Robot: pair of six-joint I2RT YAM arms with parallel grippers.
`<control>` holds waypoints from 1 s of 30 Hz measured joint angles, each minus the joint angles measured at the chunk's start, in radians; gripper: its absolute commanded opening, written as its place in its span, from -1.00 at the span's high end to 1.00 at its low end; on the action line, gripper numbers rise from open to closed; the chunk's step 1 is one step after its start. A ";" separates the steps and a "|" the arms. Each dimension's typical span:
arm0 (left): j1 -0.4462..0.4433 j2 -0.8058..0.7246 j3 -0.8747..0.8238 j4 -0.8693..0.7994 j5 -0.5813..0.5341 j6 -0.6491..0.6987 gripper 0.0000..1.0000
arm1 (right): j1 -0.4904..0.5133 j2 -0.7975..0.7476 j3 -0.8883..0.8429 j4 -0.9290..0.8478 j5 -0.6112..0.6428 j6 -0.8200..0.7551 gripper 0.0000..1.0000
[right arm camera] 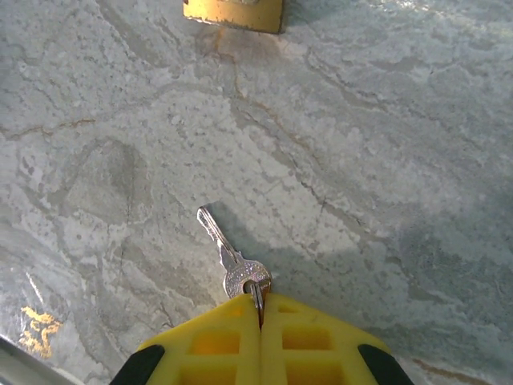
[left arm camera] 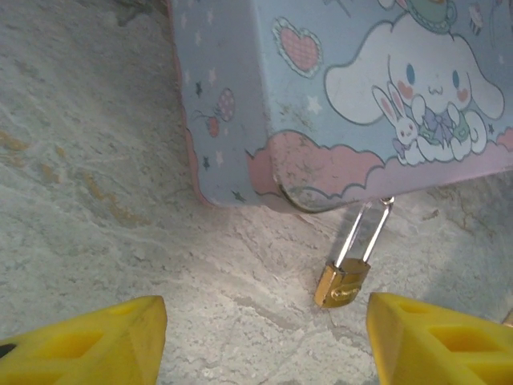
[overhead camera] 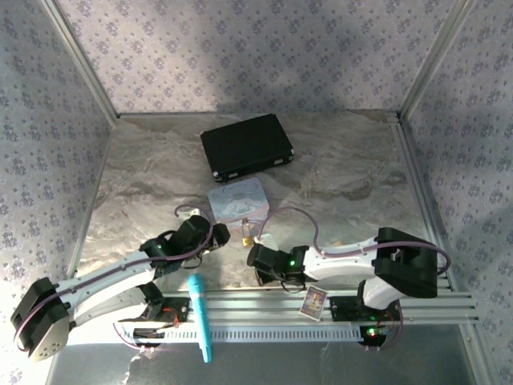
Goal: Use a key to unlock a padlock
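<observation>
The small brass padlock [left arm camera: 343, 281] lies on the marble table, its silvery shackle [left arm camera: 365, 231] reaching up to the near edge of the pastel tin [left arm camera: 337, 88]. My left gripper [left arm camera: 264, 345] is open; the lock sits just ahead of its right yellow finger [left arm camera: 437, 337]. In the top view the padlock [overhead camera: 246, 236] lies between my left gripper [overhead camera: 215, 237] and my right gripper [overhead camera: 256, 255]. My right gripper [right arm camera: 260, 309] is shut on the head of the thin silvery key [right arm camera: 231, 257], whose blade points forward-left over the table. The padlock's brass body [right arm camera: 232, 11] shows well ahead of the key.
A black case [overhead camera: 246, 147] lies behind the pastel tin [overhead camera: 236, 200]. A teal pen [overhead camera: 200, 317] and a small card [overhead camera: 314, 301] rest on the rail at the near edge. Patterned walls and metal posts close the table's sides.
</observation>
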 measured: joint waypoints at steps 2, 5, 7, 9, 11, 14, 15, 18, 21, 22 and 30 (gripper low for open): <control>-0.011 0.013 -0.001 0.025 0.006 -0.005 -0.25 | -0.020 -0.024 -0.035 0.045 -0.038 -0.024 1.00; -0.042 0.027 -0.018 0.097 0.011 -0.024 -0.24 | -0.048 -0.050 -0.070 0.096 -0.087 -0.058 1.00; -0.064 0.041 -0.040 0.169 0.014 -0.051 -0.23 | -0.072 -0.069 -0.085 0.130 -0.121 -0.072 1.00; -0.077 0.056 -0.057 0.218 0.022 -0.077 -0.19 | -0.097 -0.088 -0.101 0.169 -0.149 -0.075 1.00; -0.089 0.069 -0.068 0.255 0.021 -0.116 -0.18 | -0.119 -0.107 -0.122 0.210 -0.173 -0.075 1.00; -0.102 0.074 -0.087 0.316 0.020 -0.178 -0.15 | -0.138 -0.131 -0.149 0.253 -0.196 -0.073 1.00; -0.107 0.076 -0.096 0.340 0.017 -0.202 -0.12 | -0.142 -0.140 -0.156 0.264 -0.204 -0.070 1.00; -0.134 0.087 -0.123 0.421 0.002 -0.274 0.01 | -0.156 -0.180 -0.176 0.307 -0.222 -0.058 1.00; -0.166 0.111 -0.126 0.475 -0.008 -0.320 0.09 | -0.184 -0.228 -0.193 0.349 -0.237 -0.040 1.00; -0.174 0.121 -0.123 0.491 -0.011 -0.329 0.09 | -0.196 -0.243 -0.196 0.357 -0.240 -0.036 1.00; -0.193 0.234 -0.055 0.567 0.000 -0.335 0.35 | -0.283 -0.311 -0.197 0.383 -0.301 -0.032 1.00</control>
